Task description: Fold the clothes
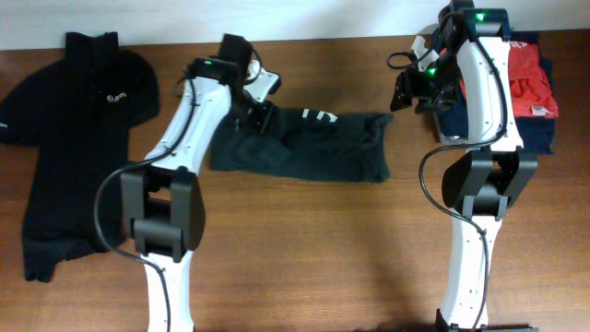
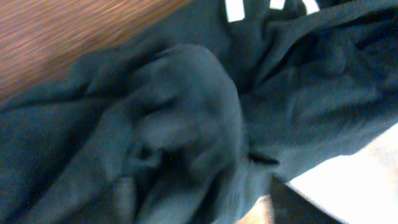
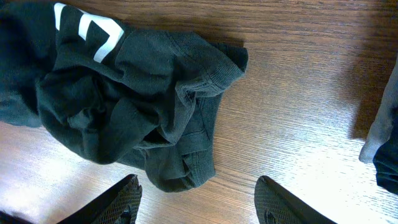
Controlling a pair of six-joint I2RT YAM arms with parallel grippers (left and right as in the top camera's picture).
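The black T-shirt [image 1: 304, 146] lies bunched in a long strip across the table's middle, with part of its white lettering [image 1: 319, 116] showing. My left gripper [image 1: 257, 115] is low over the shirt's upper left end. In the left wrist view, rumpled shirt fabric [image 2: 186, 106] fills the frame. One dark finger shows far out at the lower right, so my left gripper [image 2: 205, 208] looks open. My right gripper [image 1: 408, 92] is open and empty, apart from the shirt's right end. In the right wrist view its fingers [image 3: 196, 199] straddle bare wood just below the shirt's hem [image 3: 180, 168].
A black collared polo [image 1: 74, 129] lies spread at the far left. Folded red-orange and navy garments [image 1: 530, 88] are stacked at the back right, behind the right arm. The wooden table [image 1: 323, 249] extends in front of the shirt.
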